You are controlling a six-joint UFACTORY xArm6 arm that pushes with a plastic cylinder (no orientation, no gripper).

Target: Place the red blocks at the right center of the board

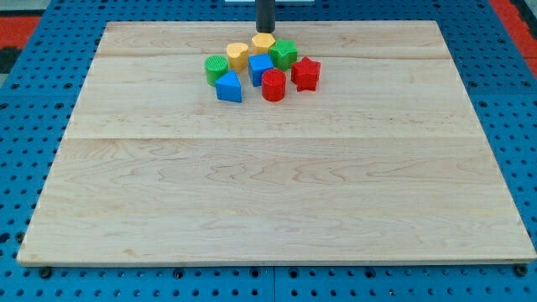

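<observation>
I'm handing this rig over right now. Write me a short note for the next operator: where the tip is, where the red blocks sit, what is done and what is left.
My tip sits at the view's top, just behind the cluster, beside the yellow block.
The red cylinder and red star are on the cluster's right side, near the board's top centre.
Done: nothing; neither red block is at the right centre.
Left: push both reds there, clear of the blue block and green block.

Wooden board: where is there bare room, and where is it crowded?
The wooden board is bare below the blue triangular block and red cylinder, and right of the red star block. Crowding is at the view's top centre, where my tip stands behind the yellow block.
</observation>
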